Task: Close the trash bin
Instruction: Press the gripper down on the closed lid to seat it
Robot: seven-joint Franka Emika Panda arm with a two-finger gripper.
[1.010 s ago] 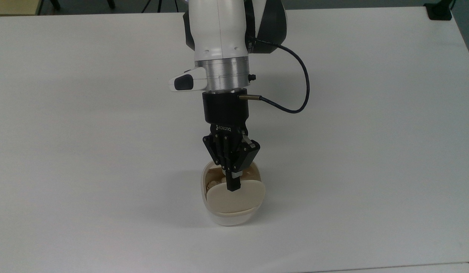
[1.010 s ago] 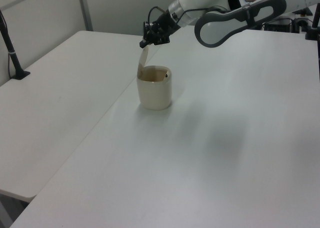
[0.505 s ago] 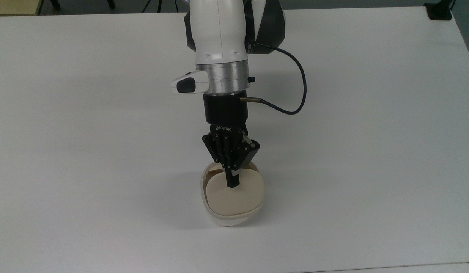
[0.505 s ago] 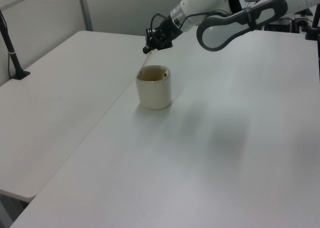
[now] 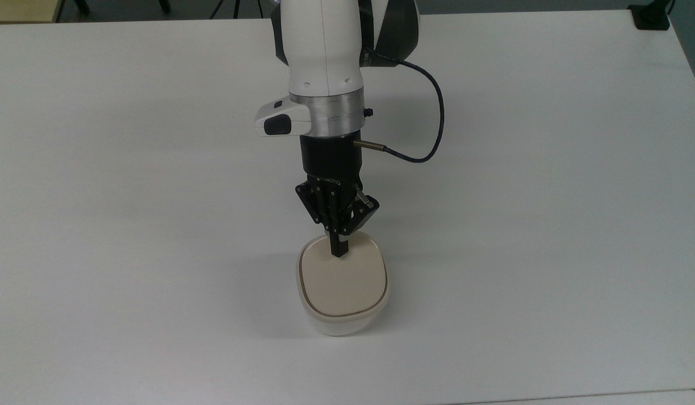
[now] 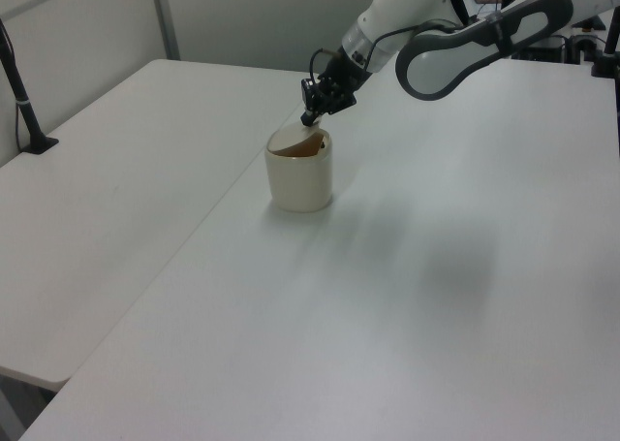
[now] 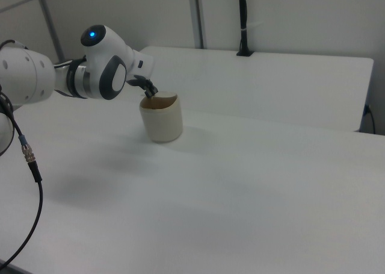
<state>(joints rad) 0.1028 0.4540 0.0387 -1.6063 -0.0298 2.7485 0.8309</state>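
Setting: a robotics lab or test room. My arm (image 5: 325, 50) works over plain white benches (image 6: 407, 296) pushed together edge to edge. Black clamped posts (image 7: 243, 21) stand at the bench edges, with one more (image 6: 19, 92) in the left view. Bare pale partition walls (image 7: 289, 15) with metal uprights (image 6: 163, 15) enclose the space. A dark cable (image 5: 432, 118) runs along my wrist.

The beige hinged lid (image 5: 343, 279) of the cream-white plastic trash bin (image 6: 299, 173) has swung down from raised to nearly flat over the opening, and the tool (image 5: 338, 253) has descended with it.
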